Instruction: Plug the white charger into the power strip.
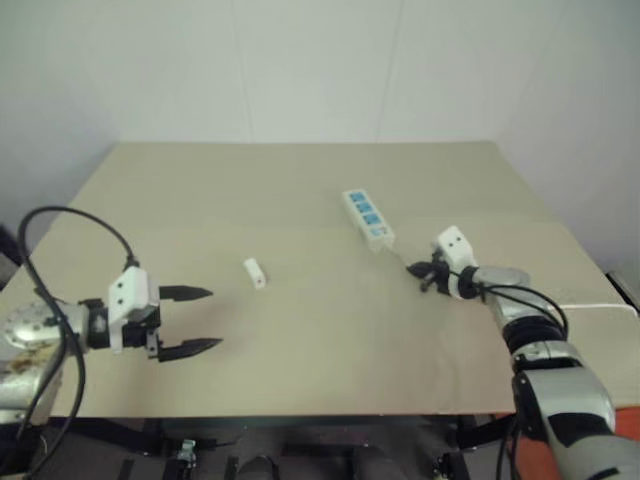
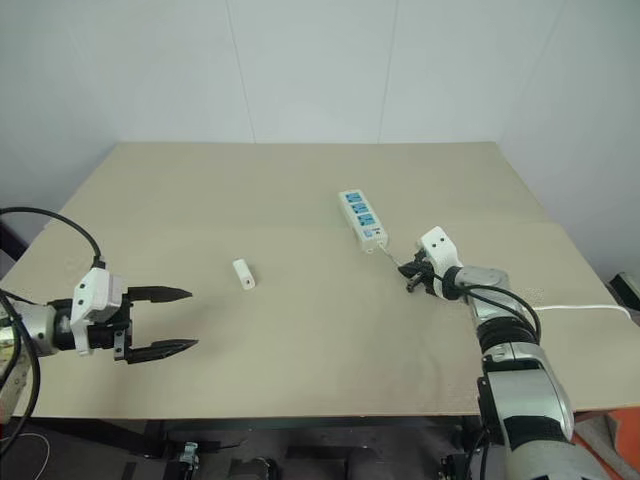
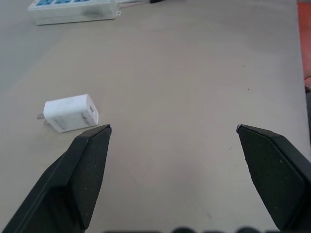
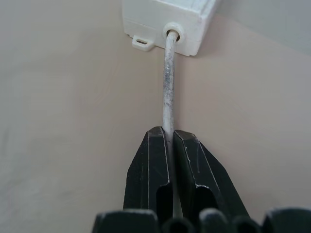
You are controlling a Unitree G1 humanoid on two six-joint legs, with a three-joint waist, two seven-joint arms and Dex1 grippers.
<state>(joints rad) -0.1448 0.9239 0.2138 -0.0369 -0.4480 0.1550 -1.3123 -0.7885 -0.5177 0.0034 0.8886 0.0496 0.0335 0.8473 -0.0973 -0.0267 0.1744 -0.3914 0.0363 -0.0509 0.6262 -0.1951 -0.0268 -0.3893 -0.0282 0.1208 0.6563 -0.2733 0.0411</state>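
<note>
We note the white charger lies ahead-right of our open left end effector, long axis roughly front to back, left of the power strip, whose cord the right end effector pinches.

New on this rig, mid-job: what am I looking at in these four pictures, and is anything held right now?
The two wide pictures come from the robot's head, looking down over a beige table. The close-ups come from cameras on each wrist. The left gripper is open and empty, aimed toward the white charger lying loose on the table. The right gripper is shut on the cord just in front of the power strip, which lies flat with its blue sockets facing up.
</note>
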